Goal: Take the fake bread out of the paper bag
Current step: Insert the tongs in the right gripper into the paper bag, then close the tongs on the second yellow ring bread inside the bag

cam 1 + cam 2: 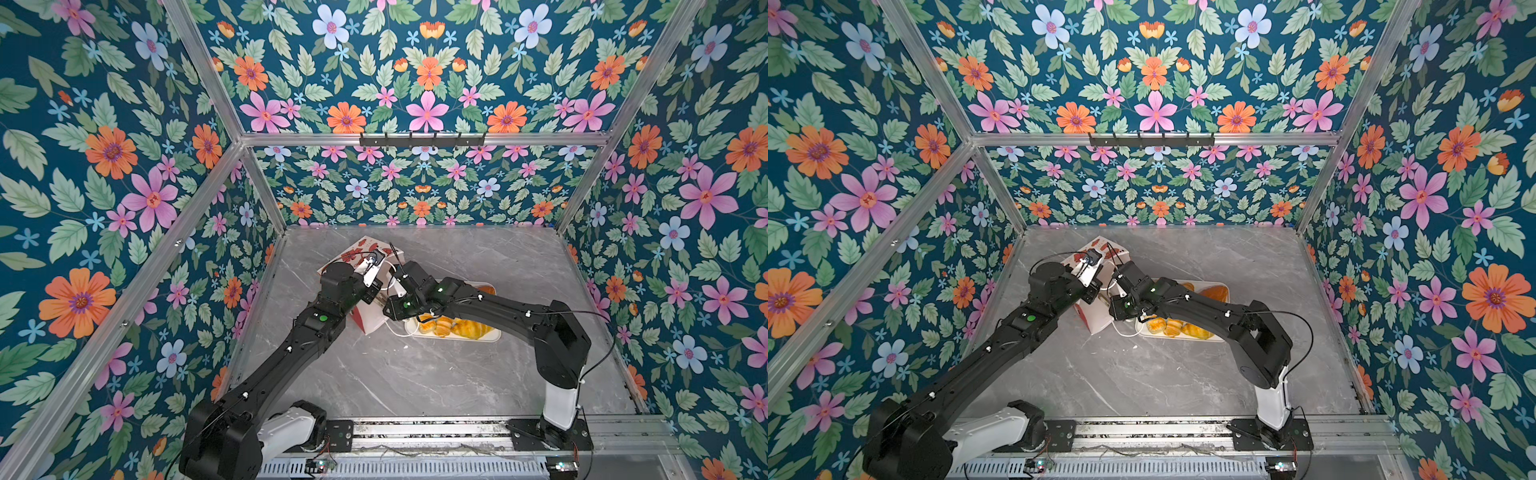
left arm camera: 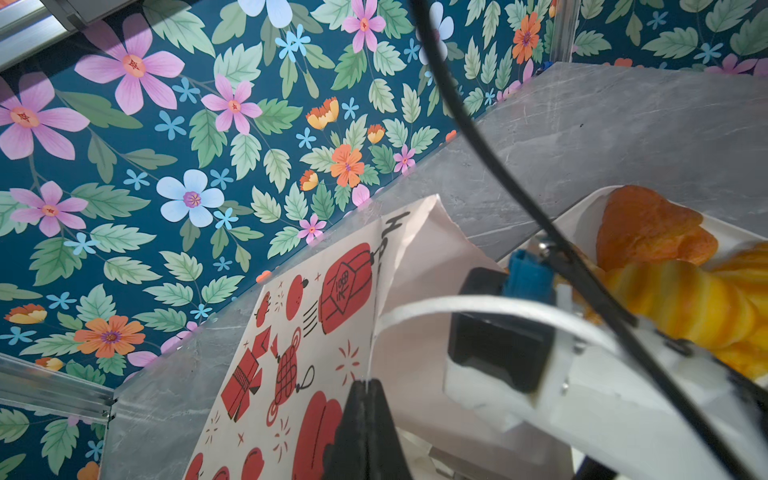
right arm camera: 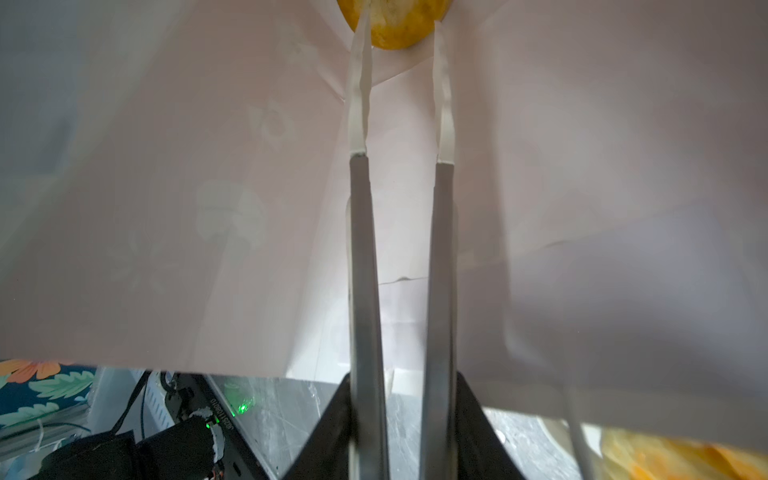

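Note:
The paper bag, white with red prints, lies tilted on the table beside the tray. In the left wrist view my left gripper is shut on the bag's rim edge. My right gripper reaches deep inside the bag's white lining. Its long fingers stand apart, tips on either side of a yellow piece of fake bread at the bag's bottom. Several more pieces of fake bread lie on the tray.
A flat white tray sits on the grey marble table right of the bag, under my right arm. The bag's white cord handle loops past the right wrist. Flowered walls close in the back and sides.

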